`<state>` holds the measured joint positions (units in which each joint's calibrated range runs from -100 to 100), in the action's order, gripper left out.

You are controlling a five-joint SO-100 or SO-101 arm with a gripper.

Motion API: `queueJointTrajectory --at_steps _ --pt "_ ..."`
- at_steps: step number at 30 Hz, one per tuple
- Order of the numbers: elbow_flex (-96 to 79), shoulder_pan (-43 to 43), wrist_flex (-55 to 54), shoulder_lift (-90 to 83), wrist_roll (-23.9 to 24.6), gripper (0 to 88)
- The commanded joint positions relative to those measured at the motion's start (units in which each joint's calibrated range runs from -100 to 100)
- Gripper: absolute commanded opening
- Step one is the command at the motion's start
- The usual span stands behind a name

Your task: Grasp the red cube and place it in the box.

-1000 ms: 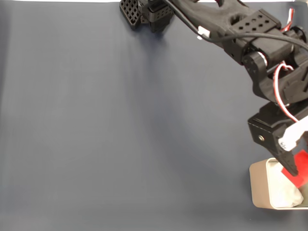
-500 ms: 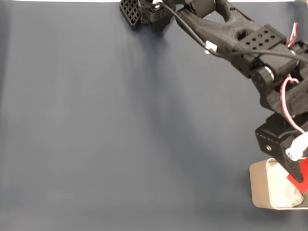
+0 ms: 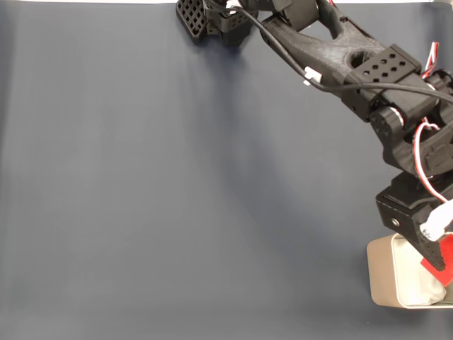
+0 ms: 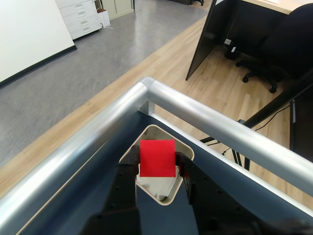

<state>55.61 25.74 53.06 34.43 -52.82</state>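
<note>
Your gripper (image 4: 157,164) is clamped on the red cube (image 4: 157,157), one black finger (image 4: 129,159) on each side of it. In the wrist view the cube hangs directly over the open box (image 4: 186,149), whose white lining shows beneath. In the fixed view the cube (image 3: 444,256) and box (image 3: 380,273) sit at the near right corner of the dark blue table (image 3: 177,184). A metal rail (image 4: 98,137) borders the table's edge.
</note>
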Motion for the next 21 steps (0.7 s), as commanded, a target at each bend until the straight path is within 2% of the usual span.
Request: queueJointTrajectory --at_steps 1,7,19,21 --pt "2.8 0.1 -1.3 -0.9 0.5 0.0" --pt "2.9 -0.1 -2.1 -1.2 2.1 2.3" --pt "2.7 -0.4 -2.4 -1.8 2.1 2.2" --pt "2.5 -0.5 -2.4 -2.0 2.1 5.1"
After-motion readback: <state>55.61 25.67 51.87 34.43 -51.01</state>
